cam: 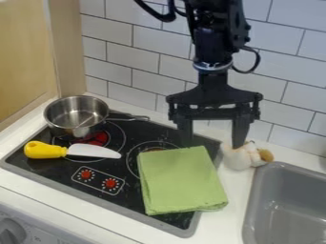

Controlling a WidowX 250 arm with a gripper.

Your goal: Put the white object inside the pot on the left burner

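Claw point(212, 145) is hanging wide open, fingers point(240, 129) pointing down, nothing between them. White object point(237, 158) is lying on the counter point(223, 220), in the strip between stove point(45, 167) and sink point(251, 214), just beside the cloth point(181, 181).

Key relation: object is sitting off to the view's right of the claw's centreline, not under the gap. The view-right finger is lining up over its white part; can't tell if the tip is touching or just behind/in front. Brown end is pointing view-right, outside the grip, so the long axis is looking roughly parallel to the finger spread. The gap is mostly facing the stove edge and the cloth's far corner.

So the next move is likely needing a shift view-right until both fingers are straddling it, then a drop. Going straight down now is risking one finger pressing on the object or pushing it toward the sink. It's looking soft, so probably squashing a bit in the grip.

Pot point(58, 125) is waiting at view-left, well apart.
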